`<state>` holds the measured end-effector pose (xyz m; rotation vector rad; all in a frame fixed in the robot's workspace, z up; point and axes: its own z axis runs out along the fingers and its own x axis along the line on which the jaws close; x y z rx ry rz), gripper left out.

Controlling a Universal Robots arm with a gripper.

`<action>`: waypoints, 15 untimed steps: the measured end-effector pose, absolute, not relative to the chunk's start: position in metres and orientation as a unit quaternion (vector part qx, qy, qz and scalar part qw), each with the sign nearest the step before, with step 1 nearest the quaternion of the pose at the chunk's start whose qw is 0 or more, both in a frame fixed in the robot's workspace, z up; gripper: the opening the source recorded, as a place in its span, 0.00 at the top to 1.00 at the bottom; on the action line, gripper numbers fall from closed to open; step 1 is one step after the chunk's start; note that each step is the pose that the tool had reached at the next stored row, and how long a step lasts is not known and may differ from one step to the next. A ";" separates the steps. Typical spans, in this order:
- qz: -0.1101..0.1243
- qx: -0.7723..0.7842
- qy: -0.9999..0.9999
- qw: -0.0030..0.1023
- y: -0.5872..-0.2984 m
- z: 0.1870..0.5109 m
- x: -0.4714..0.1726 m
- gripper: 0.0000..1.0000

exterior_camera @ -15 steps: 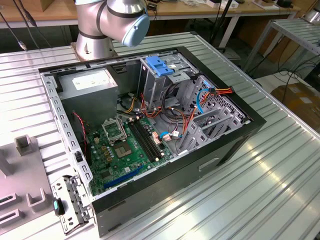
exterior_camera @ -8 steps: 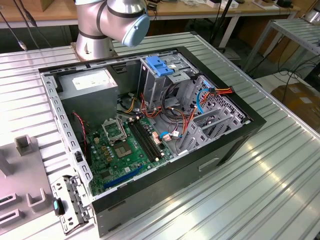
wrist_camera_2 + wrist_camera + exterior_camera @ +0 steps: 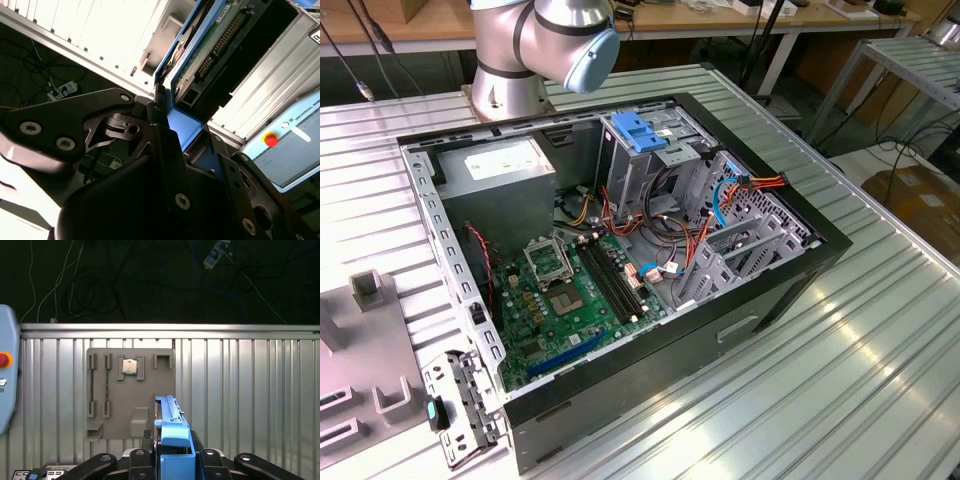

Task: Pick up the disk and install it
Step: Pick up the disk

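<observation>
My gripper (image 3: 173, 444) is shut on the disk (image 3: 172, 420), which stands on edge between the black fingers with its blue side rail facing the first wrist view. In the second wrist view the disk (image 3: 212, 47) shows its green circuit board, connector pins and blue rail, with the gripper (image 3: 185, 132) clamped at its near end. The disk hangs above the ribbed metal table (image 3: 250, 390), beside a grey fixture plate (image 3: 115, 415).
An open computer case (image 3: 790, 290) lies on the table, with a motherboard (image 3: 570, 300), a grey power-supply box (image 3: 505, 165) and a drive cage topped by a blue bracket (image 3: 638, 130). A teach pendant (image 3: 287, 145) with a red button lies at the table's edge.
</observation>
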<state>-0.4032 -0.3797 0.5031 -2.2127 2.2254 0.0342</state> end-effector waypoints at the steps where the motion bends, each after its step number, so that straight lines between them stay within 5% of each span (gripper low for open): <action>1: 0.011 -0.705 0.709 0.002 -0.380 0.503 -0.403 0.63; 15: 0.011 -0.705 0.709 0.002 -0.381 0.503 -0.395 0.63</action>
